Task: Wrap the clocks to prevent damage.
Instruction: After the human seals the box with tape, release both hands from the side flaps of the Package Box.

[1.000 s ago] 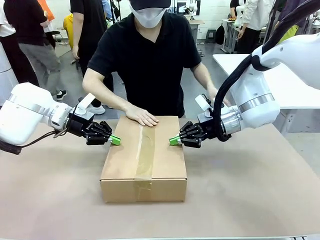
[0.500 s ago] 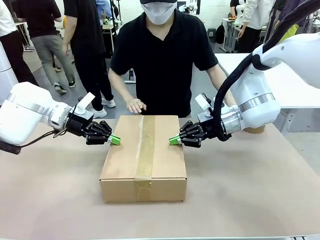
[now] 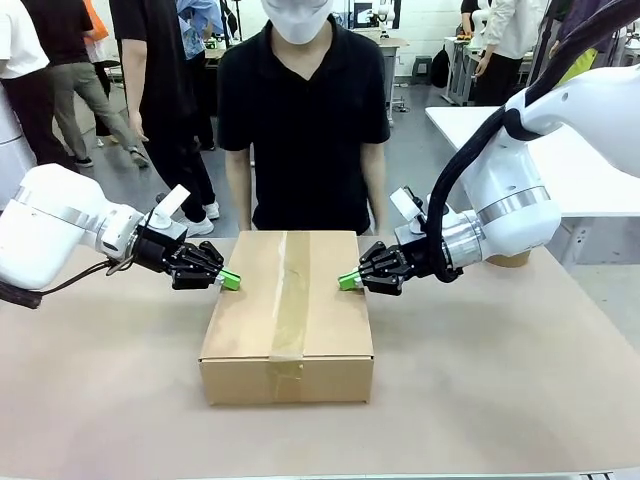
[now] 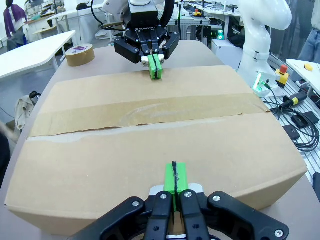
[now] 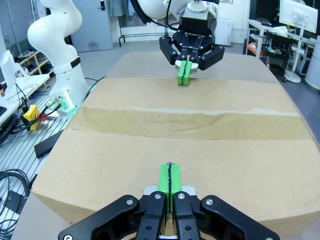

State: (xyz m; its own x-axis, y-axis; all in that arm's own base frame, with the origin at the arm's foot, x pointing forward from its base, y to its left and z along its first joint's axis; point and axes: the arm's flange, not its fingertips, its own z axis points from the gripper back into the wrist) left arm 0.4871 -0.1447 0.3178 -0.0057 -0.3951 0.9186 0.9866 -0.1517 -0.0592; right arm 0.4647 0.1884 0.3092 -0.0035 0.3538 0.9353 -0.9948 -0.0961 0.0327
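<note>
A closed cardboard box (image 3: 287, 310) sits in the middle of the table, sealed by a strip of brown tape (image 3: 291, 300) running front to back. The clocks are hidden from view. My left gripper (image 3: 231, 281) is shut, its green tips resting at the box's upper left edge. My right gripper (image 3: 347, 282) is also shut, its tips on the box's top near the right edge. In the left wrist view my shut left gripper (image 4: 174, 177) lies on the box lid (image 4: 150, 145), facing the right gripper (image 4: 155, 67). The right wrist view mirrors this with my right gripper (image 5: 170, 180) and the left gripper (image 5: 183, 73).
A person in a black shirt (image 3: 303, 110) stands at the far edge, arms down and off the box. A roll of brown tape (image 4: 80, 54) lies on the table behind my right arm. A white table (image 3: 580, 170) stands at the right. Bare brown tabletop (image 3: 500, 370) surrounds the box.
The person's hand has lifted off the box's far edge and the person now stands upright with arms lowered. Neither gripper has moved.
</note>
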